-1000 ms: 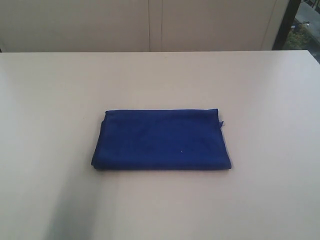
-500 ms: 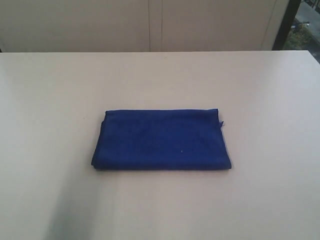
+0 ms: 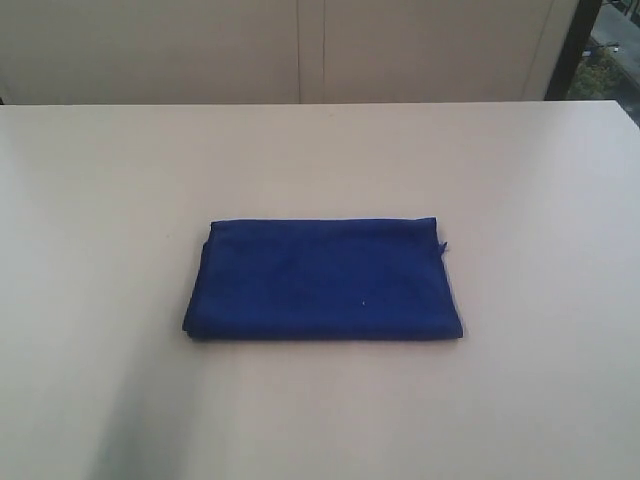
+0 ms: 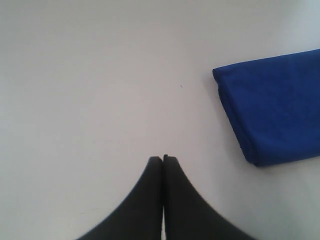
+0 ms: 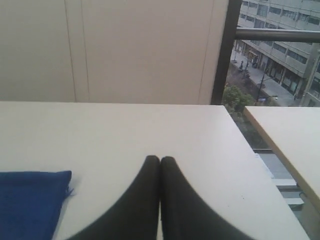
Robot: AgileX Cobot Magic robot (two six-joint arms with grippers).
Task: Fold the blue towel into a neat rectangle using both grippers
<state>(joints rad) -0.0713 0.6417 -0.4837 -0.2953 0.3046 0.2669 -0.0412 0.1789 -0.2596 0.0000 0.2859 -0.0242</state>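
Pale tabletop under a cream panelled wall: blue towel lies mid-surface as a tidy folded rectangle, fold judged complete, hence left claw and right claw both pressed shut, empty, apart from the cloth.

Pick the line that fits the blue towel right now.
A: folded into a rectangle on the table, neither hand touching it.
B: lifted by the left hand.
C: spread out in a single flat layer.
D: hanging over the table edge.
A: the blue towel lies folded as a rectangle on the table, while the left hand and right hand are shut on nothing, clear of it.
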